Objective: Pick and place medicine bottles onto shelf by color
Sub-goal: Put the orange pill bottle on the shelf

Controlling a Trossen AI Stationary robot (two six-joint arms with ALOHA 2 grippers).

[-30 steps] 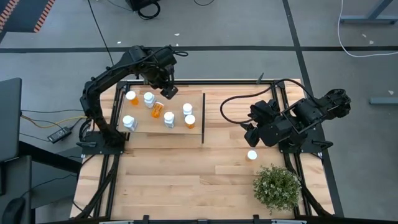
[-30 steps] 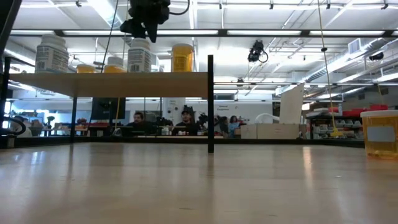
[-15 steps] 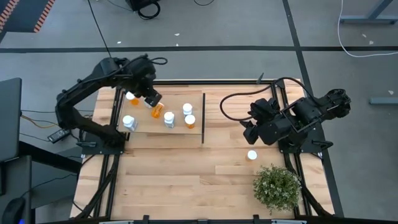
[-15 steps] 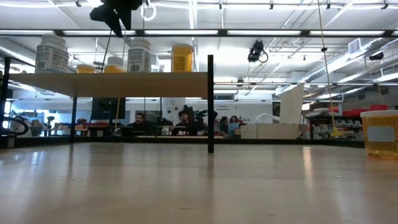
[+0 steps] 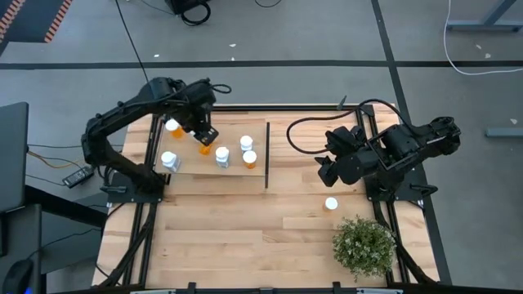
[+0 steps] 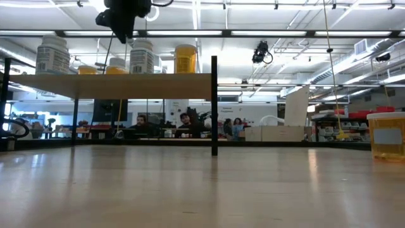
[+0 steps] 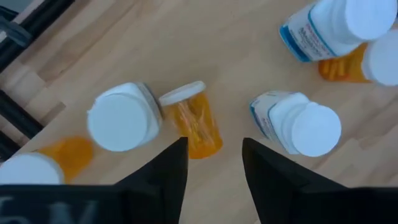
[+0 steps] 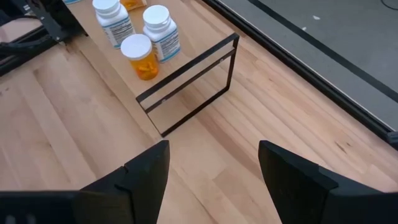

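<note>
The left gripper [image 5: 204,131] hovers over the shelf [image 5: 189,167], above the bottles at its far end. In the left wrist view its two dark fingers [image 7: 163,180] stand apart with nothing between them, just short of a tipped orange bottle [image 7: 193,121] lying on its side on the wood. Beside that bottle stand a white-capped bottle [image 7: 121,121] and a white bottle with a blue label [image 7: 292,121].

The right gripper [image 5: 327,173] waits over the table's right half, well apart from the shelf, its jaws spread and empty in the right wrist view. One white-capped bottle [image 5: 331,204] stands alone on the tabletop [image 5: 245,237], near the potted plant [image 5: 364,245].
</note>
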